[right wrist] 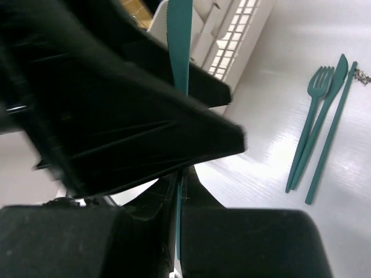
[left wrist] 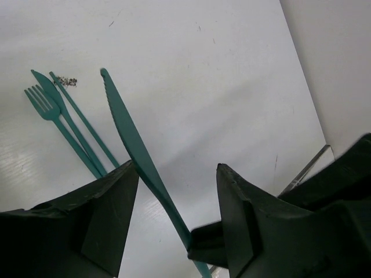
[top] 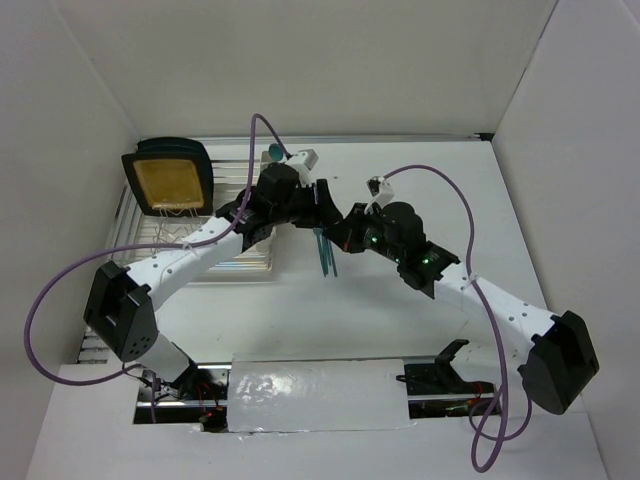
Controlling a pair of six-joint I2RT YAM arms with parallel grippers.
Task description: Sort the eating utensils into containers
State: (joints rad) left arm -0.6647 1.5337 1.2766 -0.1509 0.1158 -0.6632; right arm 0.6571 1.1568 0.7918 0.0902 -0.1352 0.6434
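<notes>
A teal plastic knife [left wrist: 124, 130] is held in the air with my right gripper [right wrist: 181, 188] shut on its handle; the blade points up past the rack in the right wrist view. My left gripper [left wrist: 177, 168] is open and straddles this knife, with a gap showing on both sides. In the top view the two grippers meet at mid table, left gripper [top: 316, 200] and right gripper [top: 340, 232]. Three more teal utensils, a fork [right wrist: 313, 110] among them, lie side by side on the table [top: 325, 250]. A white perforated container [right wrist: 239, 29] of the dish rack stands to the left of the grippers.
The wire dish rack [top: 215, 250] sits at the left of the table and holds a black-rimmed yellow plate [top: 168, 180] upright. A small teal item [top: 275, 152] lies by the back edge. White walls close in the table at the back and both sides.
</notes>
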